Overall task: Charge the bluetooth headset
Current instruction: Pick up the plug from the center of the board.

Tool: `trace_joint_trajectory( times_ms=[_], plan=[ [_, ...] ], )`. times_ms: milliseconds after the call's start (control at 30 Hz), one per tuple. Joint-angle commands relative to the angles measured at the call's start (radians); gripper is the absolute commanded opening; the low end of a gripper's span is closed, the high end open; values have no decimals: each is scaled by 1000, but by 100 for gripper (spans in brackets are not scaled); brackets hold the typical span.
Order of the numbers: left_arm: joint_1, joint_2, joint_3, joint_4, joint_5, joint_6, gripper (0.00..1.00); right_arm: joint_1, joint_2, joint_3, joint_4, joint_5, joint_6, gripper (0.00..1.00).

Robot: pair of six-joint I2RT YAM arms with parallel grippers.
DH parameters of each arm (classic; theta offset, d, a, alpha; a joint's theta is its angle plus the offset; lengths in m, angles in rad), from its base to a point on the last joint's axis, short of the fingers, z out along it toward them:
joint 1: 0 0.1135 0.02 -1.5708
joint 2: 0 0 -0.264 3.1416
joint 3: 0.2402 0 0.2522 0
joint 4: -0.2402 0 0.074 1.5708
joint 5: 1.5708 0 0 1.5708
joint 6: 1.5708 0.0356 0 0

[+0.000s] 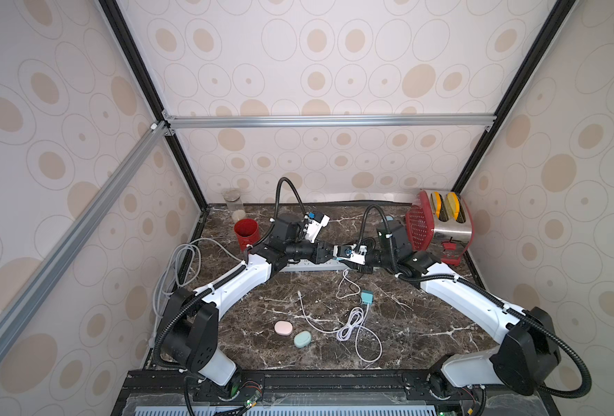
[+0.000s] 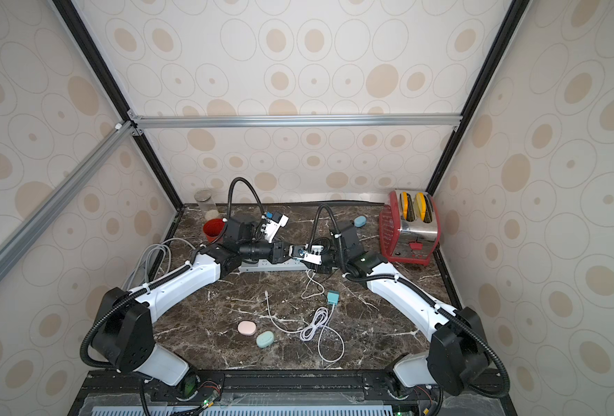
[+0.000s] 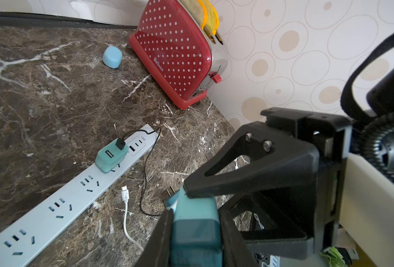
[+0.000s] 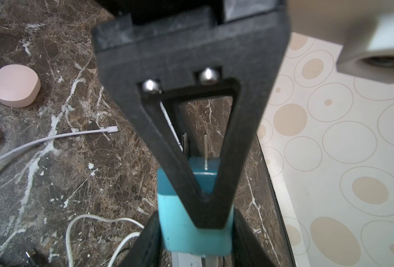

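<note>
My left gripper and right gripper meet over the grey power strip at mid-table, both shut on one teal charger plug. Its metal prongs show in the right wrist view. A second teal plug with a black cable sits in the strip. A third lies on the marble, joined to a coiled white cable. Bluetooth headset cases lie loose: pink and mint near the front, blue at the back.
A red toaster stands at the back right corner. At the back left are a red cup and a glass jar. Grey cables loop along the left edge. A loose white connector lies beside the strip.
</note>
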Motion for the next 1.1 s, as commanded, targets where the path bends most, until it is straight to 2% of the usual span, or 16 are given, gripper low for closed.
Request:
trace_joint_trajectory(
  times_ms=[0, 33, 100, 233, 367, 533, 700, 900, 1067],
  plan=[
    [-8, 7, 40, 24, -27, 12, 13, 5, -5, 8, 78, 17, 53, 46],
    [-8, 6, 41, 37, -45, -1, 11, 5, -11, 0, 89, 36, 73, 58],
    [-6, 3, 40, 76, -110, -41, 9, 4, -28, -19, 109, 85, 145, 69],
    [-4, 2, 15, 215, -198, -114, 4, -5, -84, -85, 141, 122, 374, 74],
    [-3, 2, -42, 371, -249, -175, 1, -6, -141, -164, 234, 94, 698, 73],
    [-5, 1, -112, 545, -278, -264, 0, -6, -144, -178, 292, 71, 1134, 63],
    [-5, 0, -157, 637, -278, -324, 0, -5, -153, -219, 432, 58, 1423, 59],
    [-6, -23, -220, 748, -314, -420, 0, -6, -161, -217, 474, 77, 1680, 60],
    [-6, -9, -224, 763, -299, -457, 0, -6, -143, -217, 531, 63, 1733, 56]
  ],
)
